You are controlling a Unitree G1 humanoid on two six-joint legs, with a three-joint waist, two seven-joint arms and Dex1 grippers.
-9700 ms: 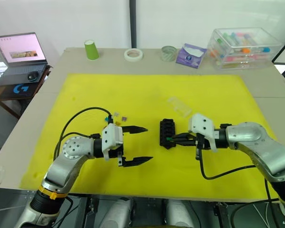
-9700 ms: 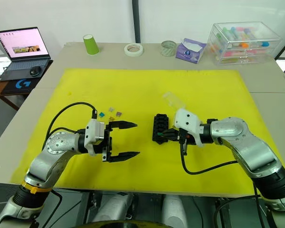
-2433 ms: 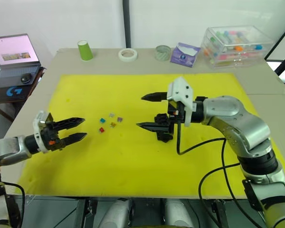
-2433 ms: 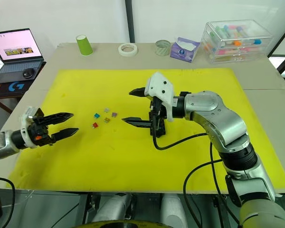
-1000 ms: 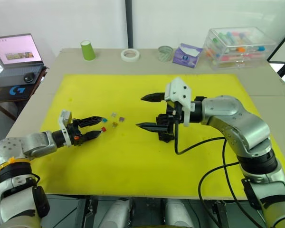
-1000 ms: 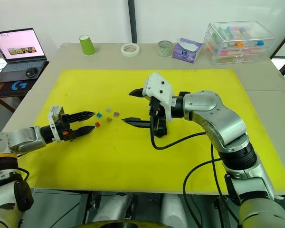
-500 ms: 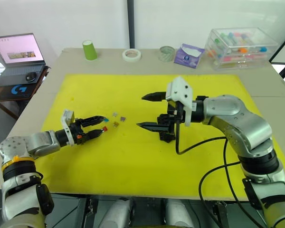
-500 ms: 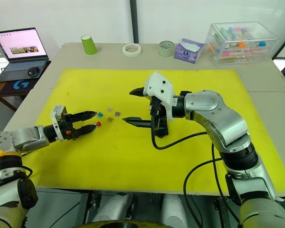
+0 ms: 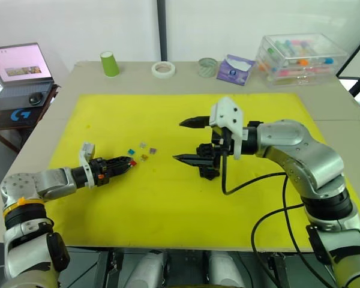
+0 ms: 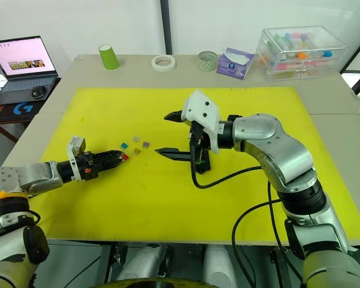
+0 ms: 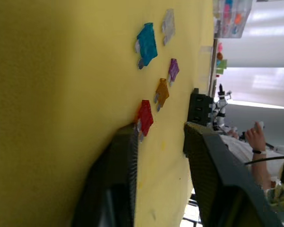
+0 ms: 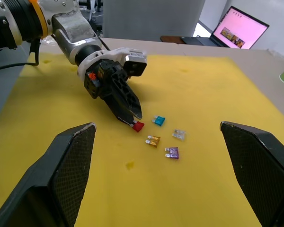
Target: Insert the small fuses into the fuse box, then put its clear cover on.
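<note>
**Fuses in a loose cluster, left gripper at the red one**

Small fuses (image 10: 134, 147) lie on the yellow mat (image 10: 108, 198), to the robot's left of the fuse box (image 10: 203, 159). In the right wrist view five show: a red fuse (image 12: 138, 126), a teal fuse (image 12: 158, 120), a pale clear-grey one (image 12: 179, 135), a brown-orange one (image 12: 153, 140) and a purple one (image 12: 172, 152). All lie flat; in the left wrist view the prongs of the teal, purple, brown and red ones point toward the camera.

The left gripper (image 10: 116, 156) lies low over the mat, its long axis aimed at the cluster. Its two black fingers (image 11: 116, 179) are narrowed around the red fuse, one finger touching its edge; whether the other touches it cannot be told.

The fuse box is a black block standing on the mat with its long axis running away from the robot, mostly hidden behind the right gripper (image 10: 170, 133). That gripper hangs wide open above the mat, just left of the box, fingers pointing toward the robot's left and holding nothing.

The mat covers most of a grey table (image 10: 342, 138). Along the far edge stand a green cup (image 10: 108, 57), a tape roll (image 10: 162, 61), a second clear roll (image 10: 207, 60), a purple tissue pack (image 10: 234, 63) and a large clear storage box (image 10: 302, 51). A laptop (image 10: 17, 71) sits open on a side desk at the left.
</note>
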